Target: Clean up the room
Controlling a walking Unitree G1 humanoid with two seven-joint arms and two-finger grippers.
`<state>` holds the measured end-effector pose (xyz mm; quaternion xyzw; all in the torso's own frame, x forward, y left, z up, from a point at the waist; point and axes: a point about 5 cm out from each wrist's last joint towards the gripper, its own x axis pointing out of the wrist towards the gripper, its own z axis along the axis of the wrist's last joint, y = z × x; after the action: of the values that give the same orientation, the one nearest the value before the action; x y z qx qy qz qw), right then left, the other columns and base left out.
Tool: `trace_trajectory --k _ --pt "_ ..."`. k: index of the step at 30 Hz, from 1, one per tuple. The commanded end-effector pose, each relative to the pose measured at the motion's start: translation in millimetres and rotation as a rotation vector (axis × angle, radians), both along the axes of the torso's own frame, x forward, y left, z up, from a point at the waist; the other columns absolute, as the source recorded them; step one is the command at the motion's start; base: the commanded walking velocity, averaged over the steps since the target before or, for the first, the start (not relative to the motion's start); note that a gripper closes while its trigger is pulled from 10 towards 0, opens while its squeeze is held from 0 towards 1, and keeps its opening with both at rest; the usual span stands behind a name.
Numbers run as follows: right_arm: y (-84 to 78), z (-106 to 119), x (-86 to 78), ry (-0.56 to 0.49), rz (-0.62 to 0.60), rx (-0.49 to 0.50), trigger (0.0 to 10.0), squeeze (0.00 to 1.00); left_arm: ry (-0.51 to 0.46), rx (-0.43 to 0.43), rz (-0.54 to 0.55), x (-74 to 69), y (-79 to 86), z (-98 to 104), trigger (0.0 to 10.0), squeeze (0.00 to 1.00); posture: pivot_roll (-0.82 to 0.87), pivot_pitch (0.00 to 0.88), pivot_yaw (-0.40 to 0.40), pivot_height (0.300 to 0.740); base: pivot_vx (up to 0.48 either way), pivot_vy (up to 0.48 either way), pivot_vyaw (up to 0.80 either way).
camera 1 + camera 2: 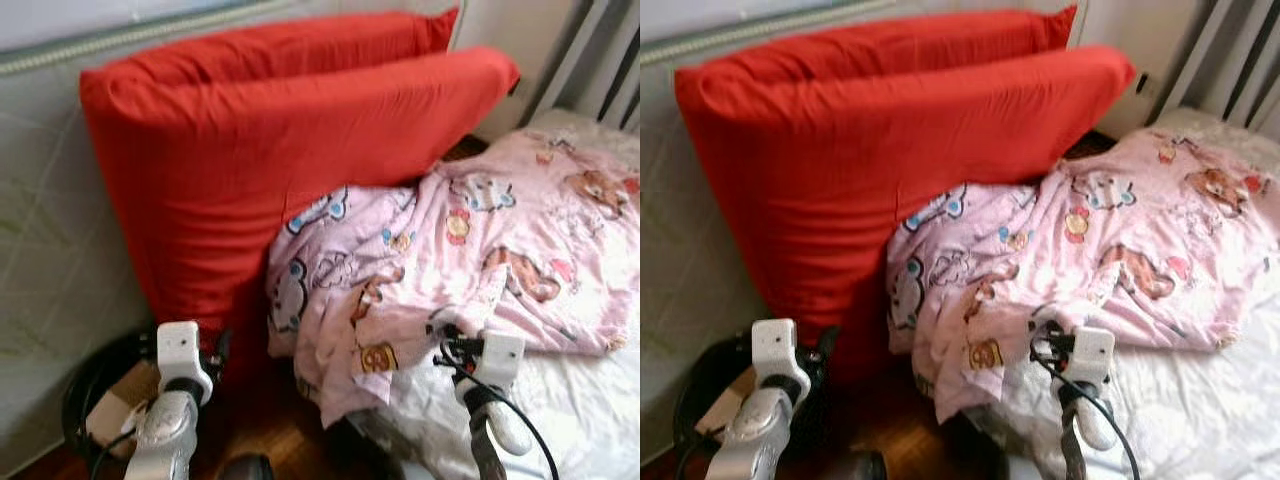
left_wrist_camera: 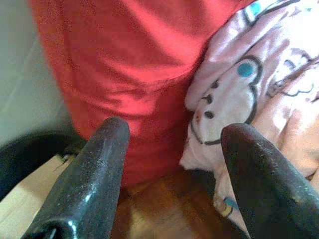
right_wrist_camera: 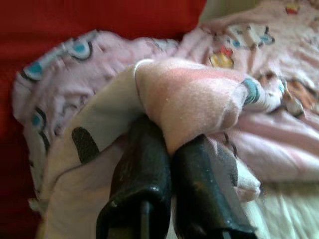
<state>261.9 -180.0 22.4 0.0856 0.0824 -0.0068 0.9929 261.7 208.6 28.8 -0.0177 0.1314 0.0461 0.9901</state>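
Observation:
Two big red pillows (image 1: 270, 170) stand on edge against an upright grey mattress beside the bed. A pink blanket with cartoon prints (image 1: 480, 260) lies crumpled on the bed, its corner hanging over the edge beside the pillows. My left gripper (image 2: 174, 134) is open, low in front of the red pillows' bottom, with nothing between its fingers. My right gripper (image 3: 169, 139) is shut on a bunched fold of the pink blanket (image 3: 189, 99) near the bed's edge.
A white sheet (image 1: 580, 400) covers the mattress at the lower right. A black round container with a cardboard box (image 1: 95, 395) sits on the wooden floor (image 1: 275, 430) at the lower left, by the upright grey mattress (image 1: 40, 250). Pale bars (image 1: 600, 60) rise at the back right.

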Motion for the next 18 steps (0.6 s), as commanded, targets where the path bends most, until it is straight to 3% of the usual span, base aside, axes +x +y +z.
trace_trajectory --k 1,6,8,18 --pt "3.2 3.9 1.8 -0.017 0.017 0.0 10.0 0.0 0.037 -0.011 0.026 -6.0 6.0 -9.4 10.0 0.0 -0.01 0.0 -0.022 0.739 0.0 0.0 0.0" --pt "6.5 0.4 -2.1 0.005 0.044 -0.01 10.0 0.0 0.122 -0.037 0.058 -18.0 12.0 -29.6 10.0 0.0 -0.01 0.0 -0.025 0.74 0.0 0.0 0.0" --pt "7.7 -1.1 -2.7 0.021 0.05 -0.008 10.0 0.0 0.21 -0.105 0.058 -24.1 9.0 -44.3 10.0 0.0 -0.01 0.0 -0.025 0.74 0.0 0.0 0.0" --pt "7.1 6.8 8.1 0.002 -0.001 0.012 10.0 0.0 0.379 -0.075 0.071 -36.6 16.6 -71.3 10.0 0.0 -0.01 0.017 -0.032 0.74 0.0 0.0 0.0"
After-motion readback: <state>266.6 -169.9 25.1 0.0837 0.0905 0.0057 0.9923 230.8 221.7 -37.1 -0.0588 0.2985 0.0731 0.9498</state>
